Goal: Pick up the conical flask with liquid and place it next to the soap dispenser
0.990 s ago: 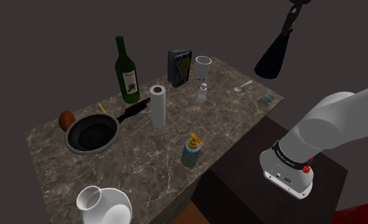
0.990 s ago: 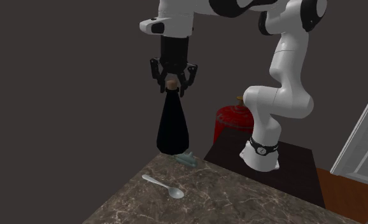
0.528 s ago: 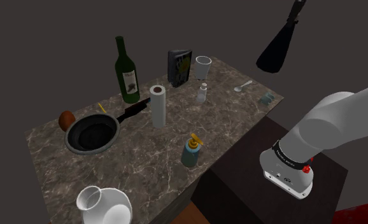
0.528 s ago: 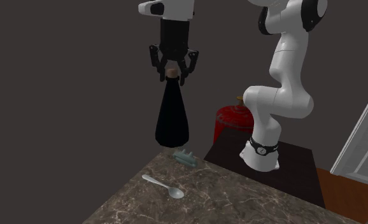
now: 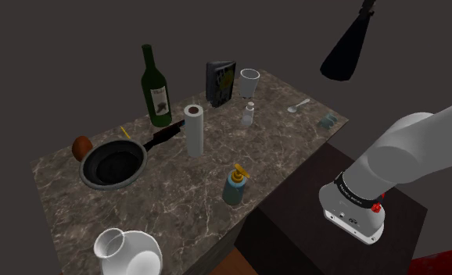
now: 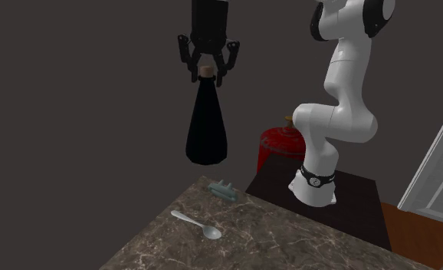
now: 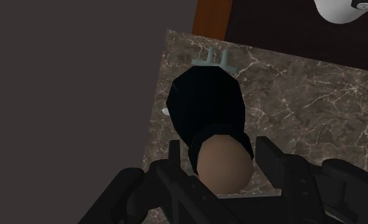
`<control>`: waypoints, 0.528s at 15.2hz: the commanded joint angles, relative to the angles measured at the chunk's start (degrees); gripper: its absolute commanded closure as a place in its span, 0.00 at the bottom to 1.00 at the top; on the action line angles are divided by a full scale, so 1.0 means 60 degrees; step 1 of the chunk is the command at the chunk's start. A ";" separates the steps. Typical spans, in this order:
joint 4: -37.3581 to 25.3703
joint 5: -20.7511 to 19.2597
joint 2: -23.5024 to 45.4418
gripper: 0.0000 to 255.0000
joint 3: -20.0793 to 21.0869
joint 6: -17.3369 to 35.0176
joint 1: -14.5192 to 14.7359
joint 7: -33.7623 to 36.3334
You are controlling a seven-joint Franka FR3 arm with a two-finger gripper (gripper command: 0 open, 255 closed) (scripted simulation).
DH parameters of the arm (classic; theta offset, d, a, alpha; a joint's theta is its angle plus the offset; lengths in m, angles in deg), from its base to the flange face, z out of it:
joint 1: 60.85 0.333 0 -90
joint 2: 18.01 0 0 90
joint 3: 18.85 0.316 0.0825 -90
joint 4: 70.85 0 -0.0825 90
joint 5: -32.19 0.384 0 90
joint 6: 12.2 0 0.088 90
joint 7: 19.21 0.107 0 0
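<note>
1. Gripper is clamped on the neck of the flask, just under the tan stopper. Fingers press the neck from both sides.
2. Flask is black and cone-shaped. It hangs upright in the air, well above the table and not touching it.
3. In the shoulder view the flask sits at the top right, over the table's far right corner, well apart from the dispenser.
4. Dispenser has a teal body and a yellow pump, and stands upright near the table's front edge.
5. Wrist view: below the flask lie the table edge and a small pale teal object. A spoon lies near that object.
6. Also on the table: wine bottle, paper roll, pan, glass, book, white jug.
7. The arm's base sits on a dark stand, with a red object behind it.
</note>
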 commanded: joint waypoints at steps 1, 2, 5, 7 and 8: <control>-0.0363 0.0035 0.0095 1.00 0.0007 -0.0249 0.0017 -0.0073; -0.0537 0.0053 0.0147 1.00 0.0011 -0.0371 0.0026 -0.0105; -0.1076 0.0108 0.0315 1.00 0.0017 -0.0740 0.0051 -0.0205; -0.1450 0.0146 0.0441 1.00 0.0016 -0.0988 0.0068 -0.0277; -0.1642 0.0166 0.0507 1.00 0.0013 -0.1113 0.0076 -0.0314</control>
